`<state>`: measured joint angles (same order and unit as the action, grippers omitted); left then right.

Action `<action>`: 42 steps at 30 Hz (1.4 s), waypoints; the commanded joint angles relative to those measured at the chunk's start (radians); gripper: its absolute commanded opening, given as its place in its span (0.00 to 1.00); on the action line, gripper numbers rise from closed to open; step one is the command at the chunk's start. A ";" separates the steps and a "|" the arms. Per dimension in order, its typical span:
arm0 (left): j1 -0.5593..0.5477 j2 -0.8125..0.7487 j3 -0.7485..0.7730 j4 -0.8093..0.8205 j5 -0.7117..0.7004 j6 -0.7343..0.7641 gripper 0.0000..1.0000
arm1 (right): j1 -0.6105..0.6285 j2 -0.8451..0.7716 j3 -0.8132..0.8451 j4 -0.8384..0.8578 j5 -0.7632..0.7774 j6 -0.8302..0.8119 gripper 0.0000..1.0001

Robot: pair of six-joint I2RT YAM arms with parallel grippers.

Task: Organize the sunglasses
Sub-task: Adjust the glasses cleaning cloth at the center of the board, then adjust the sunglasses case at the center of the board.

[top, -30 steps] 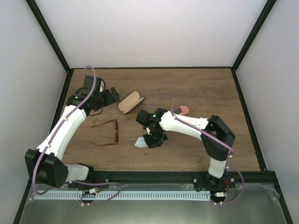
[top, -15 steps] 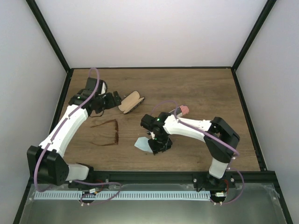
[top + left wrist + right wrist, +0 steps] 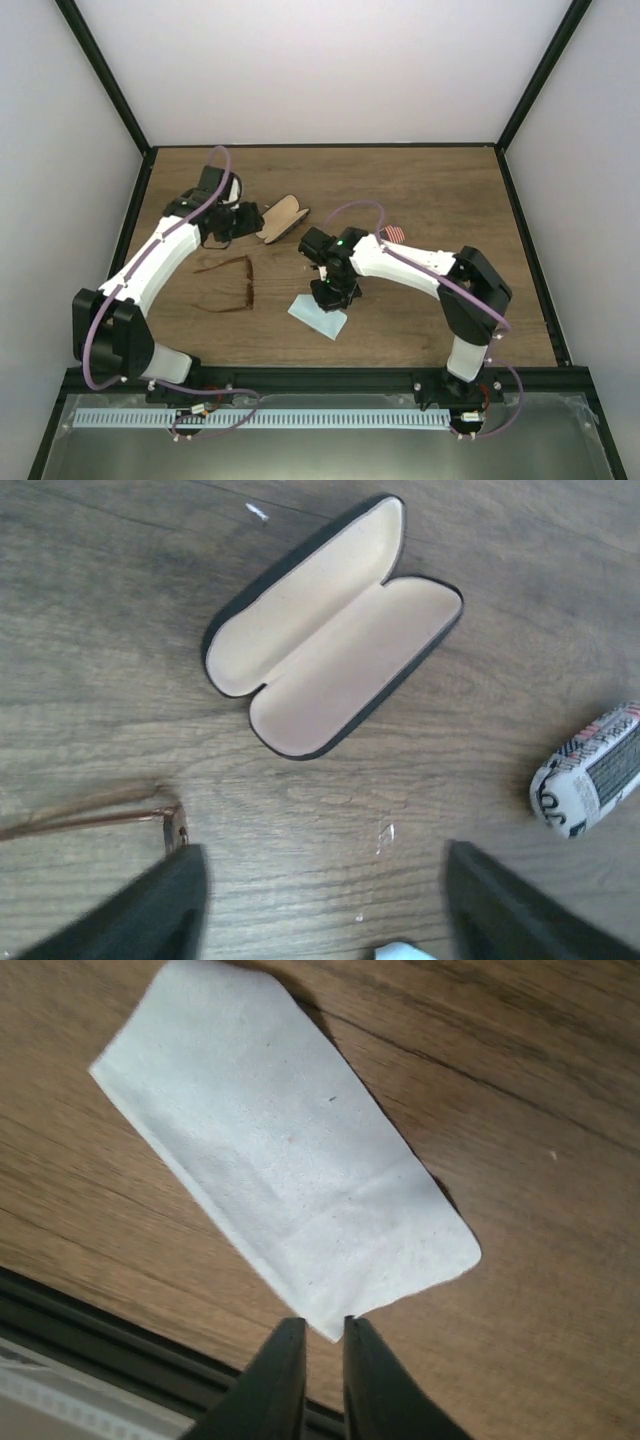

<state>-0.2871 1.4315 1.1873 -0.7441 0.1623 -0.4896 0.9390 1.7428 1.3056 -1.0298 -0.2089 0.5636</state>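
Advanced toward the open case [image 3: 330,630], my left gripper [image 3: 320,865] stood with jaws apart; the sunglasses [image 3: 230,285] lay nearby, not yet cased. The cloth [image 3: 290,1170] had been laid flat. My right gripper [image 3: 318,1325] was nearly together at its corner, and I could not tell whether it gripped.

on the desk [image 3: 430,190], near left: the sunglasses [image 3: 228,285], lying flat. behind them and a little to the right, the open case [image 3: 282,218], both halves resting on the desk. further right, well apart from it, the closed case [image 3: 394,235], partly behind the right arm. near the front middle, right of the sunglasses and apart from them, the cloth [image 3: 320,314], flat on the desk. just left of the open case, the left claw [image 3: 243,222]. over the cloth's far edge, the right claw [image 3: 335,293].
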 commanded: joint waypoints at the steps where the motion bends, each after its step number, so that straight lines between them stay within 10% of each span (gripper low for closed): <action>1: -0.040 0.007 -0.015 0.026 0.025 0.005 0.47 | 0.006 0.050 -0.011 0.058 -0.003 0.021 0.02; 4: -0.042 0.001 -0.033 0.033 0.021 -0.003 0.15 | 0.028 0.077 0.026 0.060 0.026 0.011 0.01; 7: -0.040 -0.002 -0.033 0.028 -0.025 -0.011 0.17 | 0.038 0.120 0.069 0.065 0.042 0.005 0.01; 10: -0.013 0.015 -0.016 0.012 -0.035 -0.037 0.68 | 0.040 0.200 0.090 0.105 0.037 -0.015 0.03; 15: -0.006 0.015 -0.005 0.013 -0.044 -0.030 0.99 | 0.060 0.254 0.066 0.151 0.003 -0.027 0.04; 29: -0.004 0.120 0.045 0.052 -0.085 -0.021 0.85 | 0.048 0.124 0.054 0.086 0.040 0.020 0.08; 33: -0.004 0.141 0.082 0.054 -0.101 -0.036 0.79 | -0.119 0.074 0.179 0.091 0.030 0.015 0.24; 38: -0.004 0.129 0.052 0.088 -0.063 -0.063 0.96 | -0.299 0.233 0.440 0.113 -0.012 -0.028 0.39; 42: -0.006 0.155 0.043 0.134 -0.055 -0.087 0.78 | -0.349 0.493 0.774 0.056 -0.009 -0.072 0.52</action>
<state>-0.2939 1.5787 1.2320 -0.6704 0.0948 -0.5491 0.6056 2.0117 1.8385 -0.9203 -0.2111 0.5400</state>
